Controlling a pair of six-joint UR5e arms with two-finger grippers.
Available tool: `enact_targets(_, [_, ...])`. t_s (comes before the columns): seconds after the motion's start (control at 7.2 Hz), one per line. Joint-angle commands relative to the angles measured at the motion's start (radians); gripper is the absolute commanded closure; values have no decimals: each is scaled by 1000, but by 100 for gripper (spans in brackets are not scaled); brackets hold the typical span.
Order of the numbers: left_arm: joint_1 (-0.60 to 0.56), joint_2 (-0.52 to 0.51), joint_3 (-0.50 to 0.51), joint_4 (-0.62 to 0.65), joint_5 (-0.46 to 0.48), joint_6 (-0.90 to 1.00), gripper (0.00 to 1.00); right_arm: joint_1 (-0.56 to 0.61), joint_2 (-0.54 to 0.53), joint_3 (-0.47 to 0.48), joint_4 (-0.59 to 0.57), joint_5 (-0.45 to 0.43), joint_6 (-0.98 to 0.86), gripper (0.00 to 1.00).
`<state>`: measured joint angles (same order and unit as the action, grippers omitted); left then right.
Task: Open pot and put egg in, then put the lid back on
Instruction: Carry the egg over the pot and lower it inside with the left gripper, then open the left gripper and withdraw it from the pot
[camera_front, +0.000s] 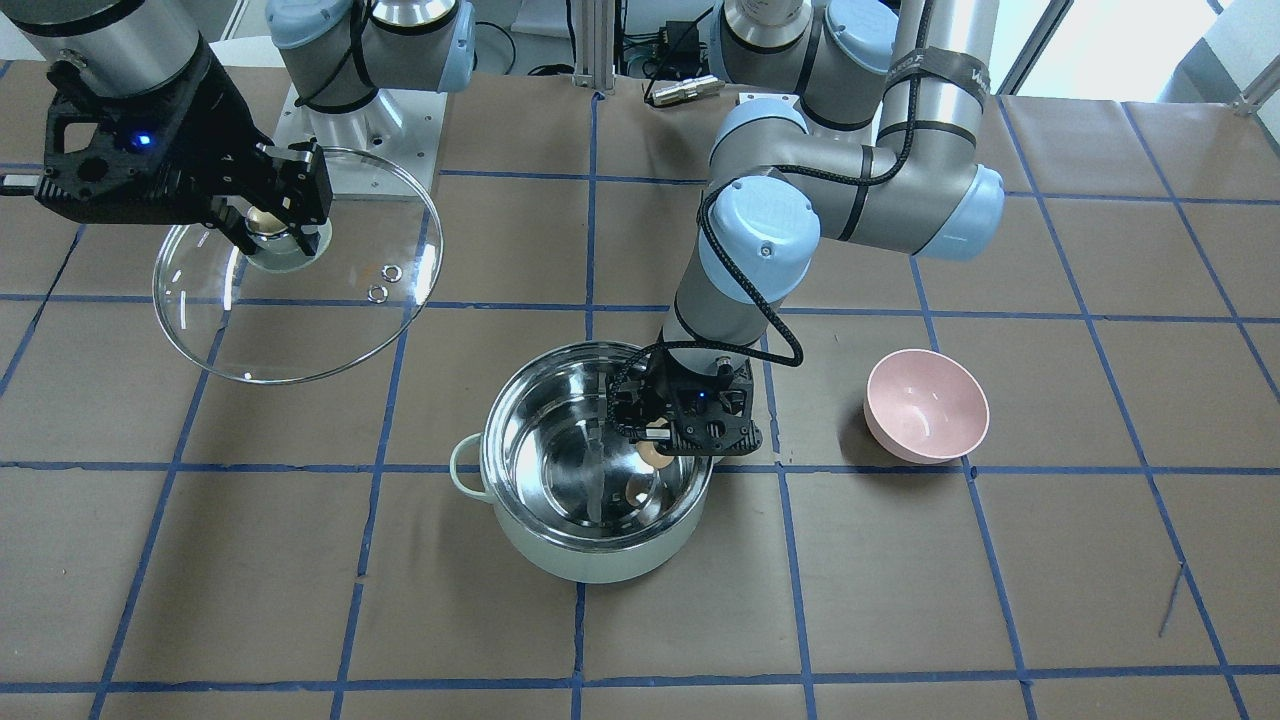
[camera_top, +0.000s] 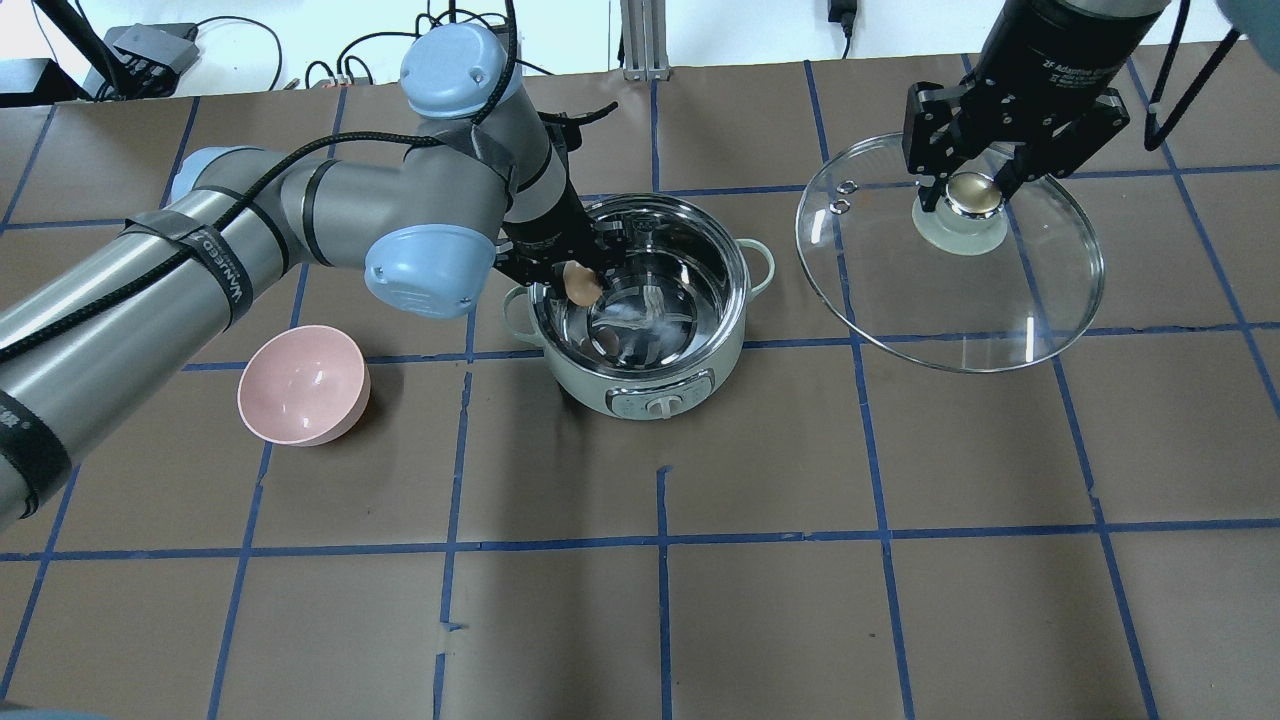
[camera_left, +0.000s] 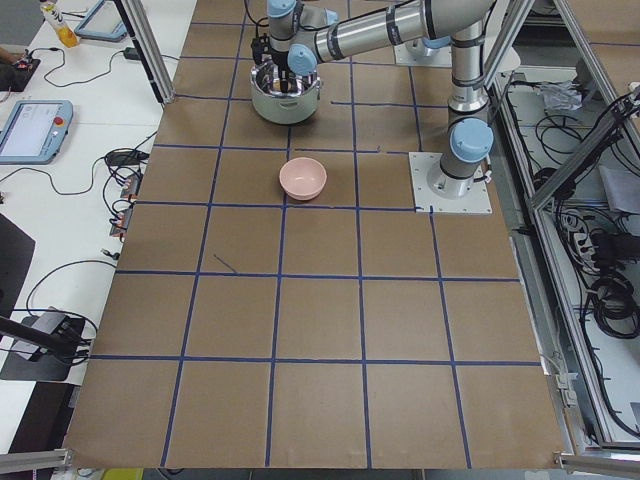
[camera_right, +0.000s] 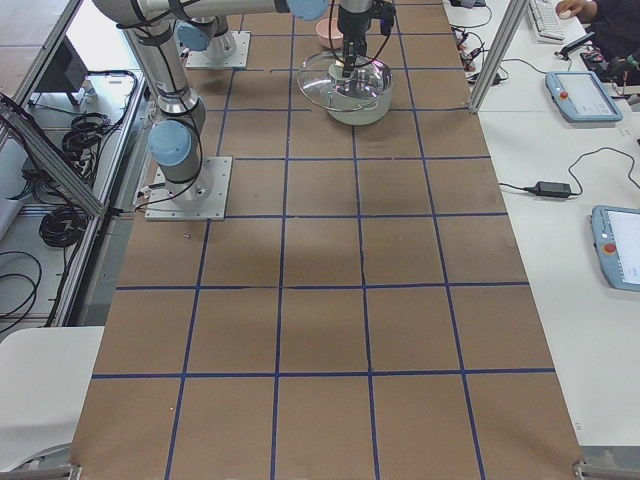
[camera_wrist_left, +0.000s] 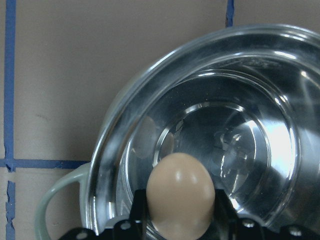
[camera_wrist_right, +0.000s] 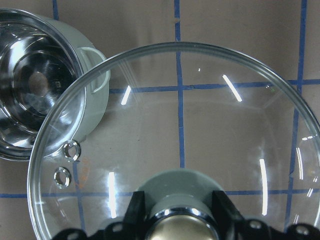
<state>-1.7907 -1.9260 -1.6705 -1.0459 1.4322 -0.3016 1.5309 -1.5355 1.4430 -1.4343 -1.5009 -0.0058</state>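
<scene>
**Pot** (camera_top: 690, 375): pale mint-green outside, shiny steel inside. Uncovered, upright on the brown-papered table (camera_top: 800, 600) near its middle. 2 loop handles at the sides, 1 control dial (camera_top: 657, 405) on the wall facing the robot.

**Egg** (camera_wrist_left: 181, 192): tan, oval, 1 piece. Pinched at its upper part between the 2 fingers of the left gripper (camera_front: 655, 452). Held over the pot's steel interior, close to the rim on the side towards the pink bowl. Mirrored faintly in the steel beneath.

**Left gripper**: clamped on the egg, pointing down into the pot's mouth, the arm reaching in from the pink-bowl side.

**Lid** (camera_top: 960, 300): round clear glass, pale green centre base, cream-gold knob (camera_top: 975, 193), 2 metal vent rings (camera_top: 843, 196) near the edge towards the pot. Off the pot and well to its other side, with a gap of bare table between them in the overhead view. Probably lifted clear of the table, though the height reads poorly.

**Right gripper** (camera_top: 975, 197): closed around the lid's knob from above, 1 finger on each side, carrying the lid.

**Pink bowl** (camera_top: 303, 385): small, open side up, on the table beside the pot, apart from it.
</scene>
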Motion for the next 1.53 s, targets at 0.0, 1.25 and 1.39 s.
enact_targets(0.0, [-3,-1,0,3,4,-1,11,0,0,-1,0,1,1,71])
enact_targets(1.25, [246,350,21,-460,196,245,3,11,49,-80,9,-5,12,73])
enact_targets(1.39, [251,369,25,-473,204,272,1,58,116,-151,15,-12,23,73])
